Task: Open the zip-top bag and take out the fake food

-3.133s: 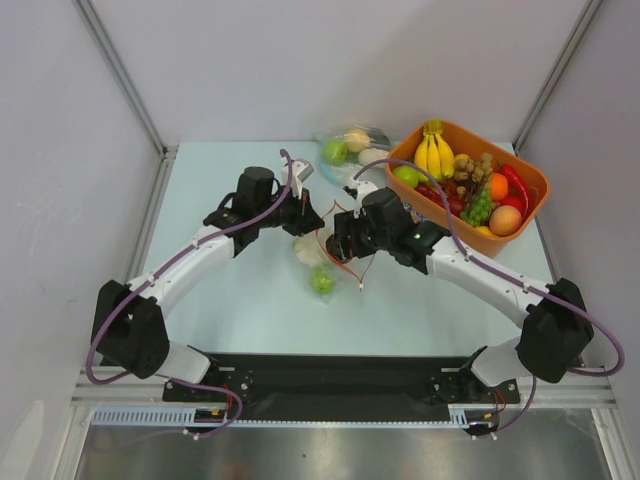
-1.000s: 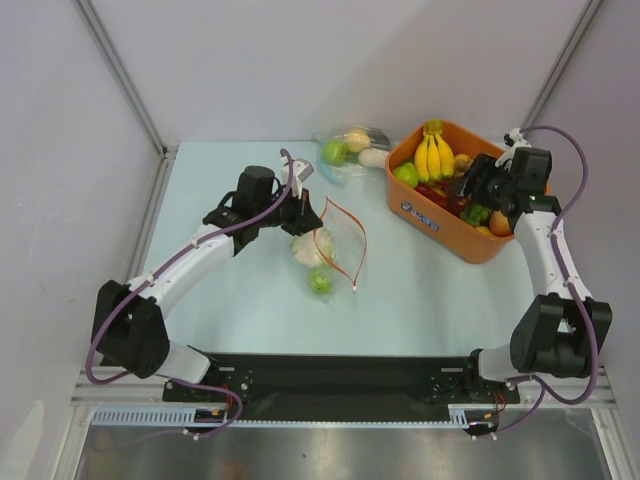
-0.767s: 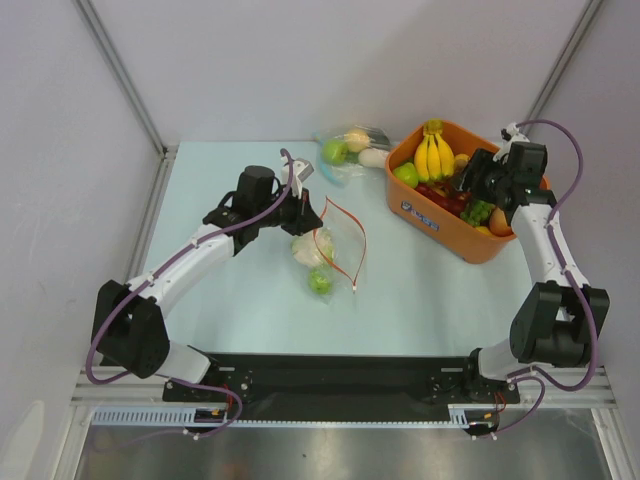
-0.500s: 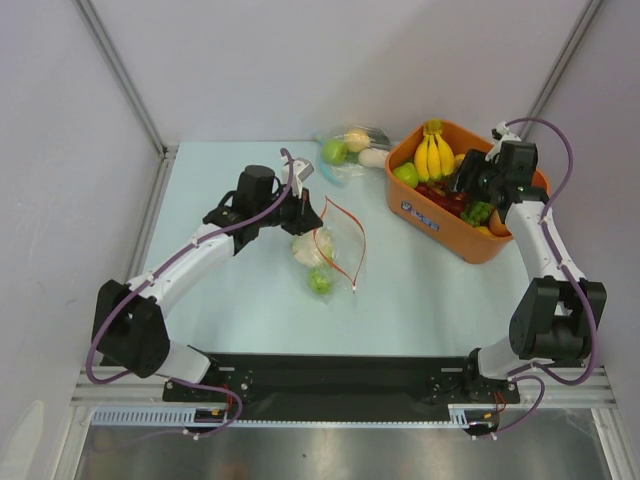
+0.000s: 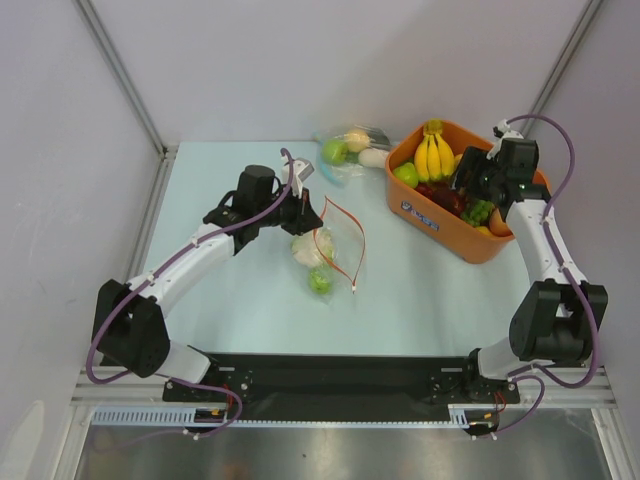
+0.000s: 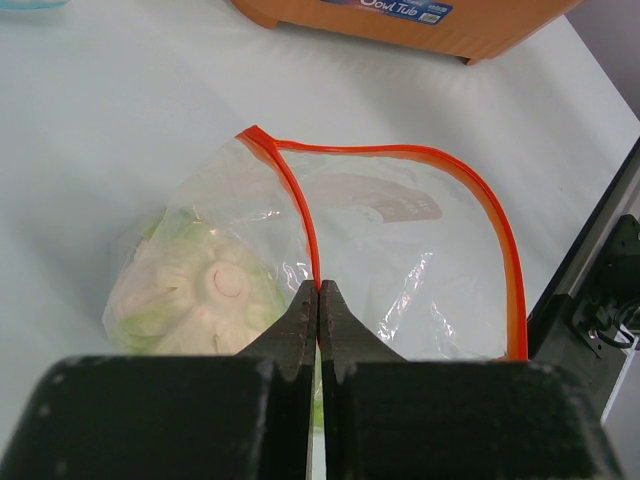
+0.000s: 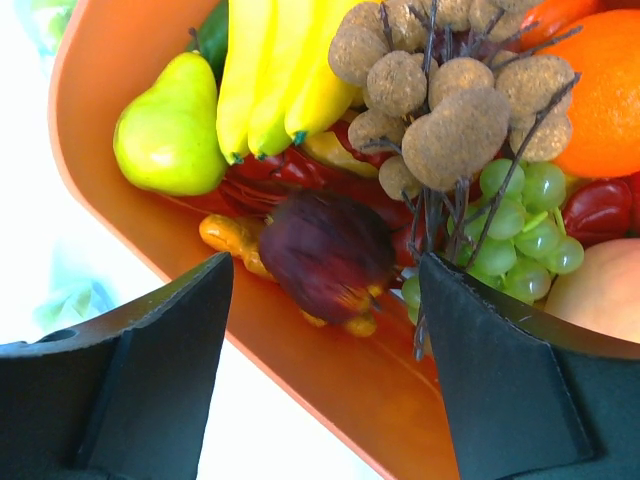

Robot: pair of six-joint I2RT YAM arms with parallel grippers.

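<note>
The zip-top bag [image 5: 343, 243] lies open at mid-table, and my left gripper [image 5: 308, 215] is shut on its orange-red zip strip [image 6: 300, 215]. In the left wrist view the left gripper [image 6: 318, 290] pinches the strip, with a white-and-green cauliflower [image 6: 215, 290] inside the bag. A green piece [image 5: 320, 281] sits at the bag's near end. My right gripper [image 5: 470, 185] hangs open over the orange basket [image 5: 440, 225]. In the right wrist view a dark maroon piece of fake food [image 7: 325, 250] shows blurred under the right gripper [image 7: 325, 265], apart from both fingers.
The basket [image 7: 90, 110] holds a yellow banana bunch [image 5: 433, 155], a pear [image 7: 170, 130], grapes [image 7: 525, 215], brown berries and an orange. Another clear bag [image 5: 350, 150] with a green apple lies at the back, left of the basket.
My right arm has gone from the bag to the basket, drifting a little left over it. Its jaws have widened and the maroon piece is now free of them. The left arm has not moved.
</note>
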